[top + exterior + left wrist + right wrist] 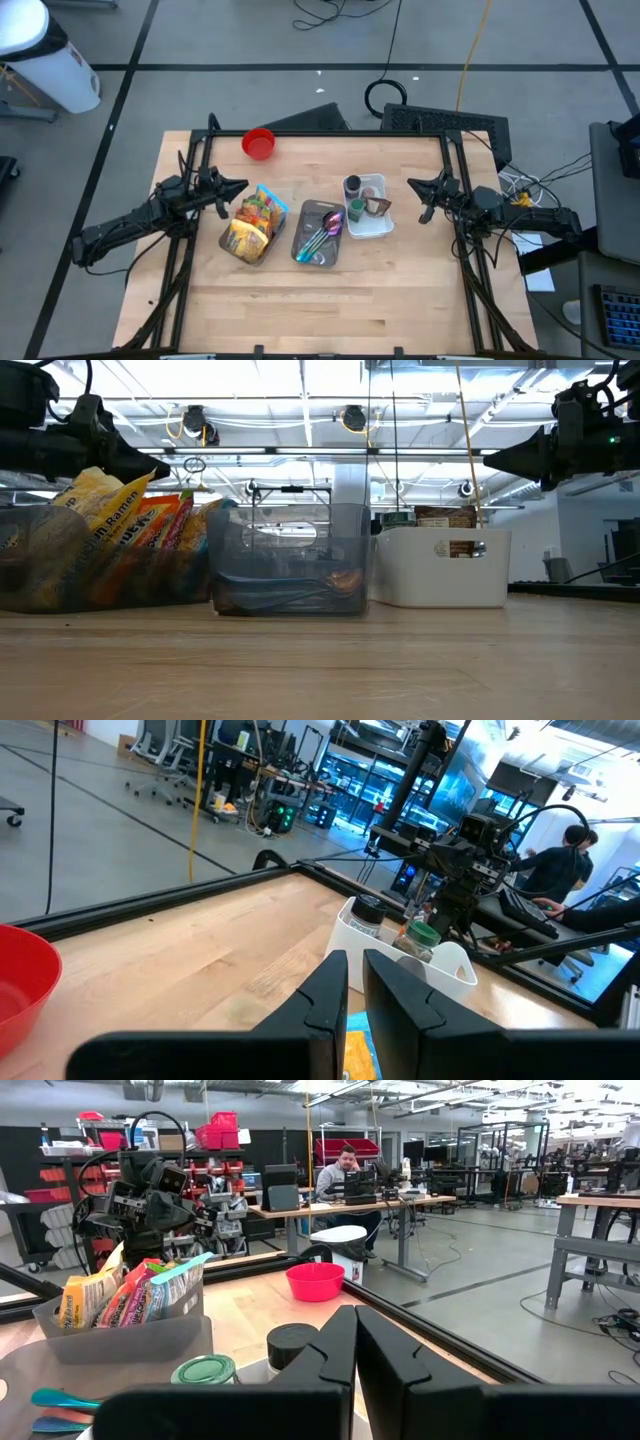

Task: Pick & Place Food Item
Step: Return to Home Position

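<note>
A clear bin [255, 222] of bright food packets [100, 530] stands left of the table's middle; the right wrist view shows the packets [130, 1290] standing up in it. My left gripper [243, 186] hovers level just beyond the bin's far left corner, holding nothing; in its own view the left gripper [356, 982] has its fingers nearly together, with a thin slit between them. My right gripper [411, 183] is shut and empty, level above the table to the right of a white bin [370, 207]; in its wrist view the right gripper [355, 1335] has its fingers meeting.
A clear bin with coloured cutlery [320, 233] stands between the food bin and the white bin, which holds lidded jars [400, 935]. A red bowl [259, 144] sits at the far left edge. The near half of the table [330, 310] is bare wood. People sit beyond the table.
</note>
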